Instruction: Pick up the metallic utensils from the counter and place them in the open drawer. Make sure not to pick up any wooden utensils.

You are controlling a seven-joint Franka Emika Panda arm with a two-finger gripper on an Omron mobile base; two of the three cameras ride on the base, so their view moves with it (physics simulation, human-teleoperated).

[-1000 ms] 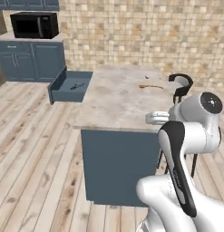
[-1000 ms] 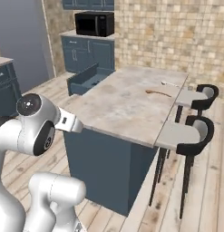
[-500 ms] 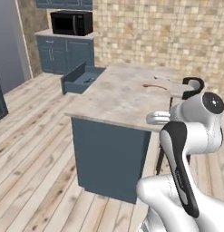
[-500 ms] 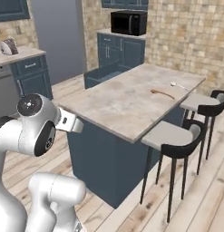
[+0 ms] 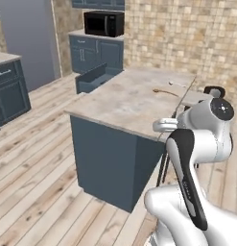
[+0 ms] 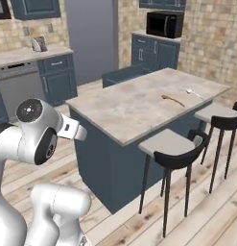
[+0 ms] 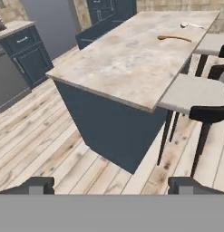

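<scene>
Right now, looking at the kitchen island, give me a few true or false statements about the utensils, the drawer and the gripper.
1. The wooden spoon lies on the counter. True.
2. The gripper holds the silvery spoon. False: it is open and empty, well short of the island.
3. The open drawer is at the island's far end. True.
4. The stools are tipped over. False: they stand upright beside the island.

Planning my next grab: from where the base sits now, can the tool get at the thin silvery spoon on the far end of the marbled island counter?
Probably not yet. The thin silvery spoon lies at the beige-pink marbled counter's far end, while the open tool hangs short of the near edge; nothing blocks it.
</scene>
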